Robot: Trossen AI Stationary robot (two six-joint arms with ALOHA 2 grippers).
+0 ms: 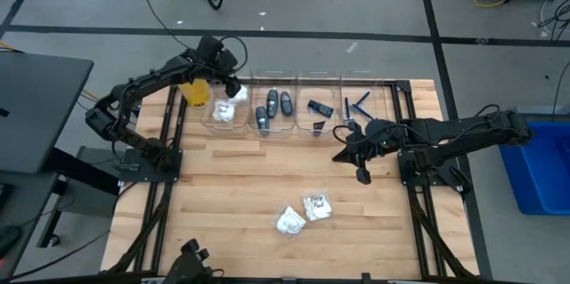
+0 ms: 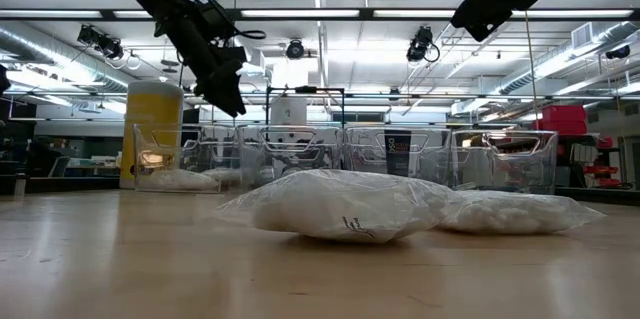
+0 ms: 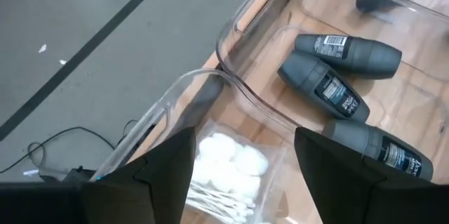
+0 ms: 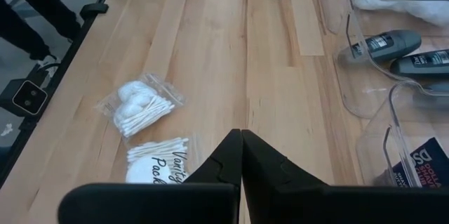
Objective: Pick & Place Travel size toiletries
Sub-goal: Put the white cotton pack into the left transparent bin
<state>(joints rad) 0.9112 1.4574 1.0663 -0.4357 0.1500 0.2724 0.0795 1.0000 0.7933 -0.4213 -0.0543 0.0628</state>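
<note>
Two white packets of cotton swabs lie on the wooden table's near middle; in the low view they are up front. Another white packet lies in the leftmost clear bin. My left gripper hangs open just above that packet without touching it, and shows over the bin from above. Dark grey oval bottles lie in the second bin. Dark pieces and blue razors lie in the two bins to the right. My right gripper is shut and empty, raised over the table's right middle.
A tall yellow cylinder stands just left of the bin row. The row of clear bins lines the table's far edge. Bare wood lies between the bins and the two packets. A blue crate stands off the table's right side.
</note>
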